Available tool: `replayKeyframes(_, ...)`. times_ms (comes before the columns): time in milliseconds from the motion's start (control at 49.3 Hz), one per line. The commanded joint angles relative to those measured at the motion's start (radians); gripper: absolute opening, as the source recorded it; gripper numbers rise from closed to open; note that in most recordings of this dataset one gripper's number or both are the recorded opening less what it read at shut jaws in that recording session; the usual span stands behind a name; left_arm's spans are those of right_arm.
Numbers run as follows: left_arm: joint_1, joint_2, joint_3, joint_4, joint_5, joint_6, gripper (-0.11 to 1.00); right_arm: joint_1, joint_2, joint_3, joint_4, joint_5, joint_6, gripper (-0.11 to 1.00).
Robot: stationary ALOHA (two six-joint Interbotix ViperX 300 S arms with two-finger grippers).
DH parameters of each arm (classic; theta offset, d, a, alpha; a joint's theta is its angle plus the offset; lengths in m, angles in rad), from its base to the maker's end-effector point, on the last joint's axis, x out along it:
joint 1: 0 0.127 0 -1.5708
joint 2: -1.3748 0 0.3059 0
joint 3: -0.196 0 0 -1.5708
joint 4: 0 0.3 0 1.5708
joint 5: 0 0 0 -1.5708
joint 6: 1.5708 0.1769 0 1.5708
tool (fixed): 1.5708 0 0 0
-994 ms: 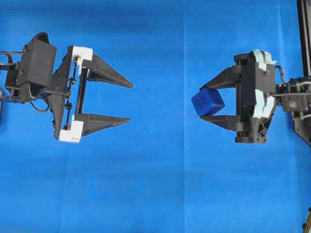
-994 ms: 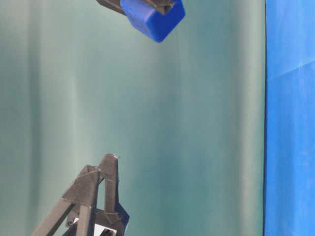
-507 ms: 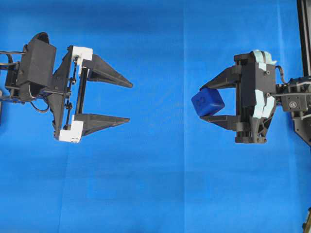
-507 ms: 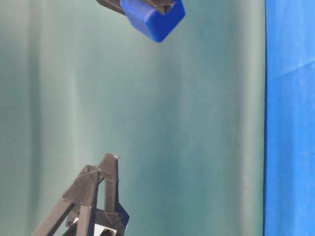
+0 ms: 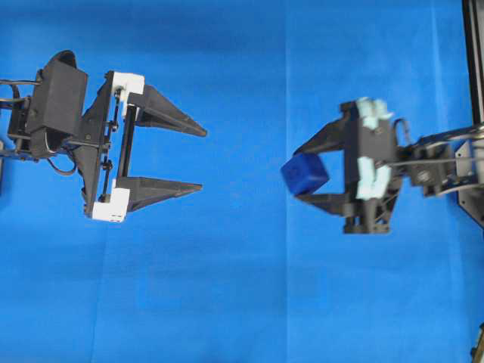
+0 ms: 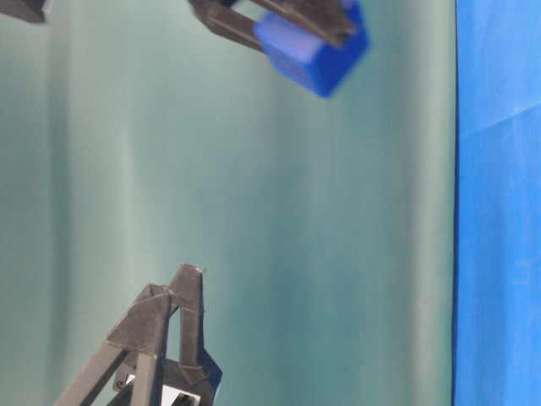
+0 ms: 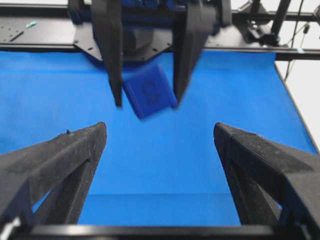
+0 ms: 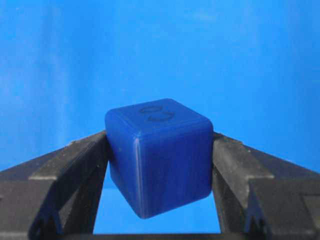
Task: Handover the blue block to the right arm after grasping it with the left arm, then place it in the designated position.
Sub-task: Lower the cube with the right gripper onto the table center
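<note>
1. Block handling first: the blue block (image 8: pixel 160 162) looks like a small rigid cube with smooth, slightly glossy faces and rounded edges, so I judge it light and stiff but somewhat slippery; it should be taken on two opposite flat faces, not on corners
2. Position: the block sits between the fingertips of the right arm's jaws (image 5: pixel 305 173), held clear above the blue cloth (image 5: pixel 242 302) on the right half of the overhead view, tilted so one corner points down in the table-level view
3. Right jaws: closed partway onto the block, one finger pressed on each side face, as the right wrist view shows plainly; the face with the faint round embossed mark is turned up toward that camera
4. Left jaws (image 5: pixel 204 159): spread wide and holding nothing, on the left of the overhead view, well apart from the block and pointing toward it
5. Grip judgement: the block rides near the fingertips, not deep in the jaws, so a jolt could twist it
6. Count: one blue block, two arms, two sets of jaws, one cloth over the tabletop; no marked spot for placing is visible in these views
</note>
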Motion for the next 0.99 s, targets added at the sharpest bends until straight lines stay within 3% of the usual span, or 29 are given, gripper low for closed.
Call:
replayKeyframes(0, 0.006, -0.017, -0.018, 0.002, -0.008, 0.002, 0.93, 0.000, 0.032, -0.005, 0.002, -0.054, 0.015, 0.52)
replayKeyframes(162, 0.005, -0.018, -0.018, 0.002, -0.005, 0.002, 0.93, 0.000, 0.110, 0.009, 0.002, -0.166, 0.055, 0.52)
replayKeyframes(527, 0.012, -0.014, -0.020, 0.002, -0.006, 0.000, 0.93, -0.034, 0.316, -0.002, 0.002, -0.360, 0.060, 0.52)
replayKeyframes(973, 0.014, -0.017, -0.017, 0.002, -0.006, -0.002, 0.93, -0.057, 0.485, -0.066, 0.014, -0.460, 0.060, 0.52)
